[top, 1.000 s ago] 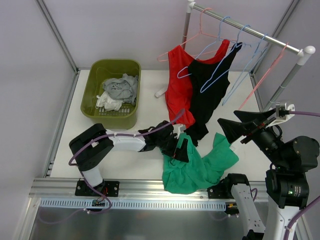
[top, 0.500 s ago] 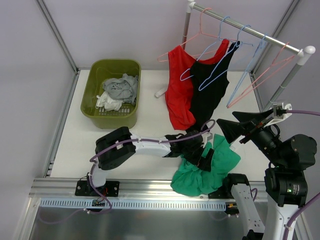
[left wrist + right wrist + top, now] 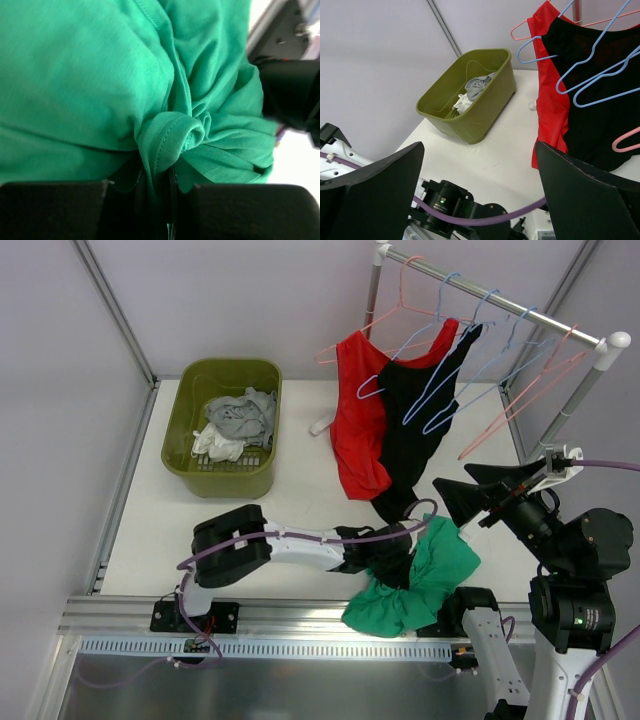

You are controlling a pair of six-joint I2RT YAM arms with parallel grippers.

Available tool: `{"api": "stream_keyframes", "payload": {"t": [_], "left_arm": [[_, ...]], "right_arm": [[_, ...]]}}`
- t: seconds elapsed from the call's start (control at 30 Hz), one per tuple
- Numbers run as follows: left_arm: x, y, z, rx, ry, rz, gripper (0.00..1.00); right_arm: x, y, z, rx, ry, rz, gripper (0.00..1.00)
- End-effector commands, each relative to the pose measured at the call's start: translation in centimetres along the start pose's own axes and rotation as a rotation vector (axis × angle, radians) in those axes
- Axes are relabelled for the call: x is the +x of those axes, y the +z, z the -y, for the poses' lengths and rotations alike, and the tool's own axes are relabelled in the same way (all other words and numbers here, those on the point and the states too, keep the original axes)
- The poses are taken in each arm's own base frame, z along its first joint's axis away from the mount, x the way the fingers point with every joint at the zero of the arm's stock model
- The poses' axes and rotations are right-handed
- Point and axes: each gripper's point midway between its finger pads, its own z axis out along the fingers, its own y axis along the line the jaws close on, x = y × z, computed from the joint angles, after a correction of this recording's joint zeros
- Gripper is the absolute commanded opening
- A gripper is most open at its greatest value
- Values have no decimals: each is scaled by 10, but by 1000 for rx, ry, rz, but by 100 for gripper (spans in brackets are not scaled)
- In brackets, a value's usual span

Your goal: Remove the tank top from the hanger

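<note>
Left wrist view: the left gripper (image 3: 155,186) is pinching a rolled fold of the green tank top (image 3: 90,75) between closed jaws, and cloth is filling nearly everything beyond them.
Green tank top: it is lying bunched on the table (image 3: 290,505), spreading ahead of and beside those jaws, with no hanger showing inside it.
Step in hand: the garment is probably being drawn clear. The pinch is holding only a thin fold, so a slow, low pull is looking safest against slipping.
Right gripper (image 3: 478,488): it is hovering with jaws spread wide and empty, raised above the green heap.
In the way: the black tank top (image 3: 415,440) is hanging with its hem just beyond the left jaws, beside a red tank top (image 3: 352,430). Blue hangers (image 3: 432,390) are dangling from the rail (image 3: 500,298) above.
Farther off: an olive basket (image 3: 225,480) of laundry is sitting well apart from both jaws.
</note>
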Motion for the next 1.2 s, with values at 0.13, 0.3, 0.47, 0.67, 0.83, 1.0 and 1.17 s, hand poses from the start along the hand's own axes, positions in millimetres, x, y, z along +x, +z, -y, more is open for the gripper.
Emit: {"api": "stream_keyframes", "payload": {"t": [0.13, 0.3, 0.47, 0.67, 0.83, 1.0, 1.17], "left_arm": [[-7, -102, -41, -261, -1, 175, 0], [-35, -197, -46, -351, 55, 355, 0], [-68, -282, -41, -402, 51, 545, 0], [-117, -385, -22, -488, 89, 713, 0], [-162, -463, -11, -500, 89, 849, 0], [-204, -537, -10, -586, 100, 996, 0], [-245, -620, -1, -700, 118, 1173, 0]], "right_arm": [[-16, -3, -8, -14, -45, 43, 100], [-19, -3, -7, -1, -44, 52, 99], [-24, -1, -6, 7, -40, 60, 99], [-30, 0, -6, 14, -35, 74, 99], [-34, 0, -5, 23, -35, 87, 100], [-35, 4, -1, 33, -27, 83, 99], [-33, 7, 0, 31, -16, 74, 99]]}}
